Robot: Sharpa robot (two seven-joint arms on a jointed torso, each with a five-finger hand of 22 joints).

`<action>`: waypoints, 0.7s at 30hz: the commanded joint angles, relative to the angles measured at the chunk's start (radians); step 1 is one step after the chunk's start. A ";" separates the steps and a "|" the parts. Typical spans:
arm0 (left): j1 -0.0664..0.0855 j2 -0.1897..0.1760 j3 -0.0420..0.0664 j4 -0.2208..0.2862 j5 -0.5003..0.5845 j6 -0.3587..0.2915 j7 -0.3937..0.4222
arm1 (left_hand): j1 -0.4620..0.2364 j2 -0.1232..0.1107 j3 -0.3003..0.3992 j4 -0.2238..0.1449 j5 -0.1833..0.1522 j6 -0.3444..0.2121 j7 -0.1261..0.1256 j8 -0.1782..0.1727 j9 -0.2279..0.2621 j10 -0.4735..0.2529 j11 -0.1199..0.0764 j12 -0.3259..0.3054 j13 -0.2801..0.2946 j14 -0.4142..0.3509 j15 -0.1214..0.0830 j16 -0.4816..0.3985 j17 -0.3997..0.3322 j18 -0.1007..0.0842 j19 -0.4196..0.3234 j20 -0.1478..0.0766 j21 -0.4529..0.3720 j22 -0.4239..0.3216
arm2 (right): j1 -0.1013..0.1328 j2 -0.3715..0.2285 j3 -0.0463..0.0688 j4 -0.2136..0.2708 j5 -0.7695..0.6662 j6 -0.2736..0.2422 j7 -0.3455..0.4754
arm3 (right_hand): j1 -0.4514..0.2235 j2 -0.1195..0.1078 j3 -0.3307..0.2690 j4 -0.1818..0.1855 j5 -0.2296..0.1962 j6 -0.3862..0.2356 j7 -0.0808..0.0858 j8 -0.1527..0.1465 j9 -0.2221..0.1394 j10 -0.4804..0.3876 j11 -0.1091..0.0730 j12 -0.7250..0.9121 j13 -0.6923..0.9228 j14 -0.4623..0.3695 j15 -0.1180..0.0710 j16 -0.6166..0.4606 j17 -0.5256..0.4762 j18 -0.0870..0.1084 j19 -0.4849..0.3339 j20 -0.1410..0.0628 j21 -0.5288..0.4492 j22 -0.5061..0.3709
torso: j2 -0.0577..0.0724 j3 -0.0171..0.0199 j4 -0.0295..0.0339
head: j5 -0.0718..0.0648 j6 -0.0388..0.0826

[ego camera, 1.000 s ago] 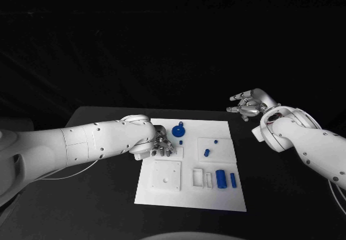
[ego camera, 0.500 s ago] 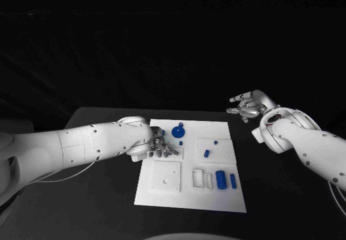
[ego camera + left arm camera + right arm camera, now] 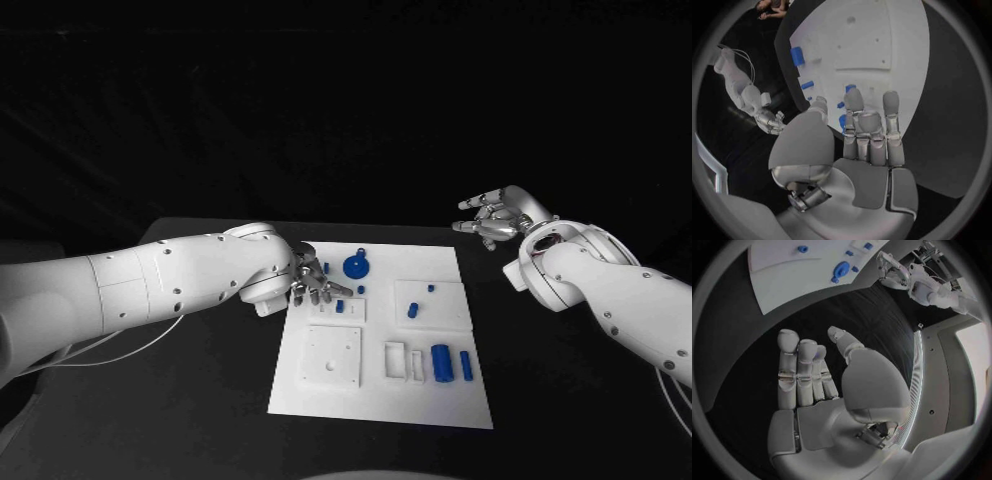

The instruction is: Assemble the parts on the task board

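Evidently the left hand (image 3: 315, 285) hangs empty over the task board (image 3: 378, 400) at its far left part, fingers extended and spread above a small blue part (image 3: 339, 306) (a retreat, I judge, after letting go). Next it lifts away and leaves that piece in place. Off the board's far right corner, the right hand (image 3: 495, 216) waits open, holding nothing.

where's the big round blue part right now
In the head view the round blue part sits near the task board's far edge, just right of the left robot hand.
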 commanded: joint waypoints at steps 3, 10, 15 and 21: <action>0.031 0.000 0.014 -0.048 0.081 0.011 0.017 | 0.026 0.047 0.010 -0.059 0.053 -0.088 0.027 0.001 -0.154 0.045 0.011 -0.036 0.012 -0.006 0.009 -0.011 -0.017 -0.011 -0.007 0.007 -0.015 -0.004 | -0.001 0.002 0.000 -0.002 0.007 0.008 0.010 | -0.009 -0.001 0.002 0.006 0.007 -0.004 0.000 -0.003 0.000 -0.005 0.000 0.000 -0.001 -0.005 -0.001 0.001 -0.001 0.016 0.004 0.001 -0.003 0.045 | 0.001 0.0003 -0.0020 | 0.001 0.007; 0.058 0.040 0.033 -0.177 0.082 0.042 0.040 | 0.023 0.059 0.010 -0.085 0.054 -0.137 0.042 0.019 -0.246 0.045 0.018 -0.047 0.027 -0.006 0.009 -0.012 -0.027 -0.011 0.002 0.007 -0.026 -0.003 | -0.001 0.002 0.000 -0.002 0.011 0.010 0.010 | -0.009 -0.002 0.003 0.008 0.011 -0.005 0.000 -0.003 0.000 -0.004 0.000 0.001 -0.001 -0.005 -0.001 0.001 -0.001 0.016 0.004 0.001 -0.003 0.045 | 0.009 0.0013 -0.0069 | 0.002 0.015; 0.069 0.086 0.038 -0.276 0.064 0.083 0.054 | 0.021 0.068 0.010 -0.102 0.061 -0.177 0.046 0.077 -0.284 0.045 0.022 -0.048 0.031 -0.009 0.011 -0.011 -0.031 -0.011 0.002 0.009 -0.031 0.002 | -0.001 0.001 0.000 0.000 0.013 0.012 0.009 | -0.009 -0.002 0.003 0.008 0.011 -0.005 0.000 -0.003 0.000 -0.004 0.000 0.001 -0.001 -0.005 -0.001 0.001 -0.001 0.016 0.004 0.001 -0.003 0.045 | 0.018 0.0027 -0.0150 | 0.009 0.023; 0.073 0.152 0.039 -0.404 0.056 0.168 0.056 | 0.004 0.057 0.017 -0.049 0.018 -0.330 0.036 0.365 -0.163 0.041 0.018 -0.051 0.050 -0.025 0.010 0.006 -0.035 -0.014 -0.004 0.009 -0.036 0.017 | -0.001 0.001 0.001 0.007 0.013 0.013 0.007 | -0.010 -0.002 0.004 0.009 0.013 0.001 0.000 -0.002 0.000 -0.001 0.000 0.003 0.002 -0.004 -0.001 0.002 -0.001 0.016 0.005 0.001 0.002 0.046 | 0.030 0.0053 -0.0250 | 0.019 0.034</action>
